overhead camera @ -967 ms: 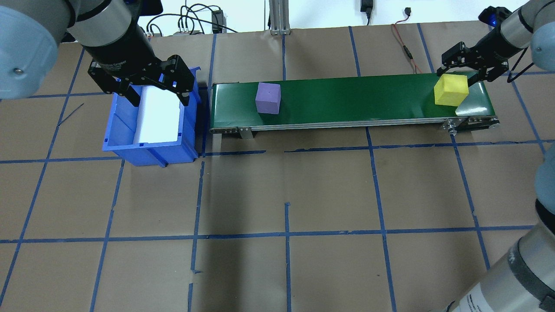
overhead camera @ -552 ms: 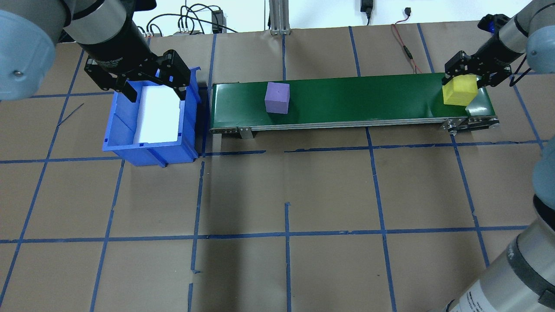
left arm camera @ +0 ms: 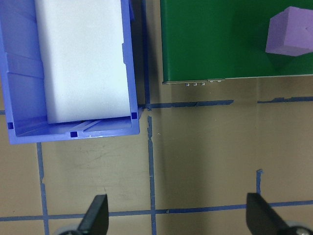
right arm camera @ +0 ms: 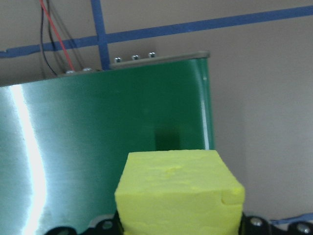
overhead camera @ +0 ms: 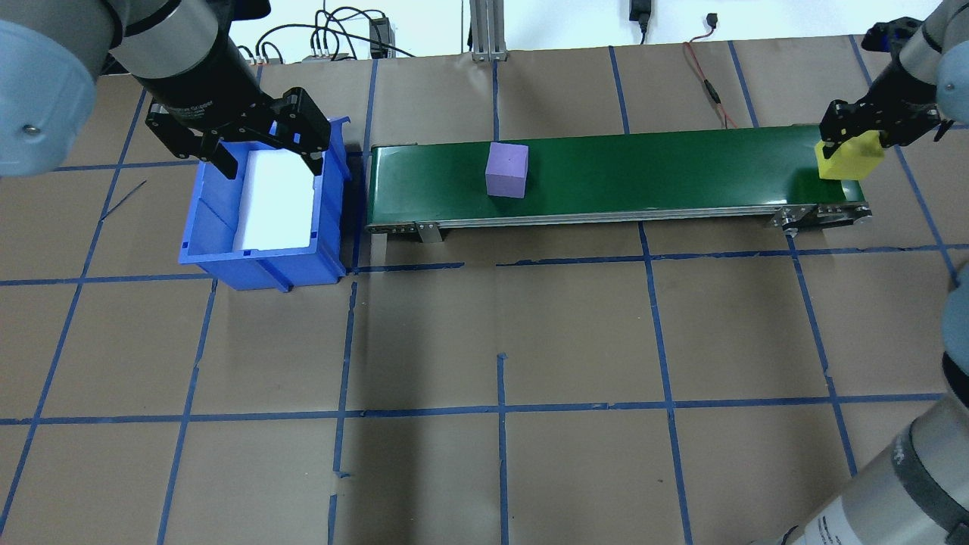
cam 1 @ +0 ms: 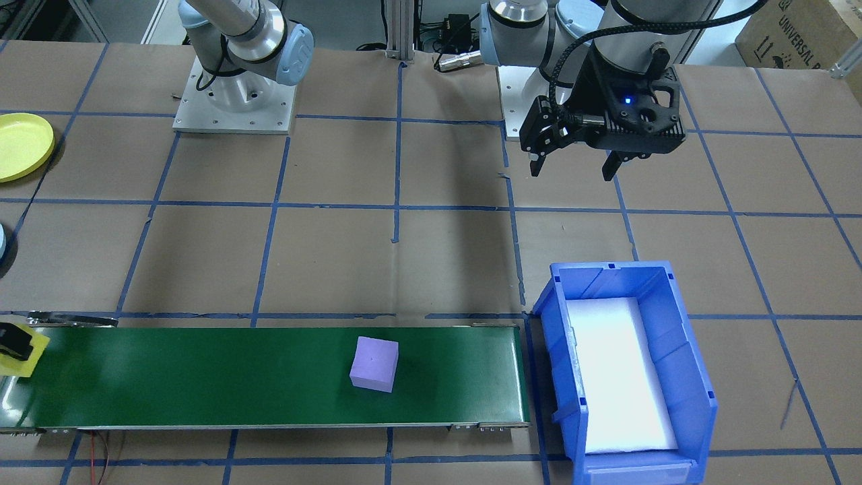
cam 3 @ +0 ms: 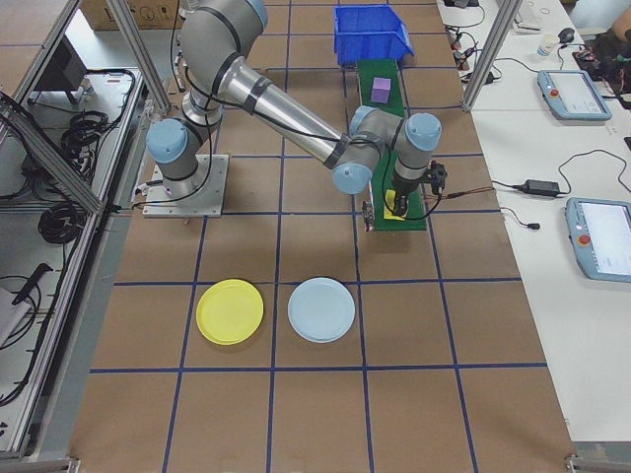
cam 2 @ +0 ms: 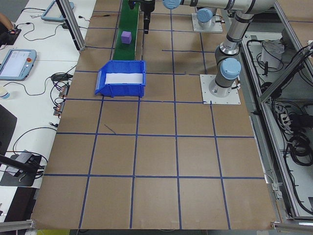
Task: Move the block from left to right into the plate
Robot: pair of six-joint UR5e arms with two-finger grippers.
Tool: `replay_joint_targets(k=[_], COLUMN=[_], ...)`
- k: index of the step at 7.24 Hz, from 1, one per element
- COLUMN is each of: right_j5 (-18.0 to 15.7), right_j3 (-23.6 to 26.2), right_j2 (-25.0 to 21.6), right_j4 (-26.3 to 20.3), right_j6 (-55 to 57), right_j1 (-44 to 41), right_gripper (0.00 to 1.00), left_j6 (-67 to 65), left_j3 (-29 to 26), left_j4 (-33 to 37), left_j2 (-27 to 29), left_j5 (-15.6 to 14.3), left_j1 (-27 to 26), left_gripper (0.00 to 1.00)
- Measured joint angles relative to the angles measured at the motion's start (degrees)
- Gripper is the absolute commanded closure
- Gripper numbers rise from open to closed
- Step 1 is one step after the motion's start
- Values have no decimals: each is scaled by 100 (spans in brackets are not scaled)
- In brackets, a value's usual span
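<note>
Item: yellow block (overhead camera: 848, 160), in transit from conveyor belt (overhead camera: 643, 175) to yellow plate (cam 3: 230, 311).
Step in hand, as judged: carry. Right gripper (overhead camera: 870, 130) grasps the block between its 2 fingers, lifted at the belt's right end. Next move calls for swinging it off the belt to the plate, which lies on the table well apart beside 1 pale-blue plate (cam 3: 321, 309), then lowering and releasing inside the rim. Block: bright yellow foam cube, matte, slightly pitted, edges soft. Left gripper (overhead camera: 257, 145) hovers over bare table beside blue bin (overhead camera: 261, 208), jaws released, holding nothing. 1 purple block (overhead camera: 506, 169) sits mid-belt.
</note>
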State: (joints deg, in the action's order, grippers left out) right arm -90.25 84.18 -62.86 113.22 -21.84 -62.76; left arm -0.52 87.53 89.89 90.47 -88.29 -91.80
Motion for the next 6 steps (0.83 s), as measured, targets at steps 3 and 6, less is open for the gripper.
replay_joint_targets(k=[3,6], right_j5=[-190,-225], right_j3=[258,1274], right_j2=[-361,-984], right_j4=[-62,-229], right_j6=[-1647,-2639], right_j1=[1288,2717], right_gripper=[69,69], left_j6=[-14,-9], left_j3=[-14,5], left_j4=[242,614], left_j2=[-3,-23], left_j5=[-3,-4], left_j1=[-1,-15], left_gripper=[0,0])
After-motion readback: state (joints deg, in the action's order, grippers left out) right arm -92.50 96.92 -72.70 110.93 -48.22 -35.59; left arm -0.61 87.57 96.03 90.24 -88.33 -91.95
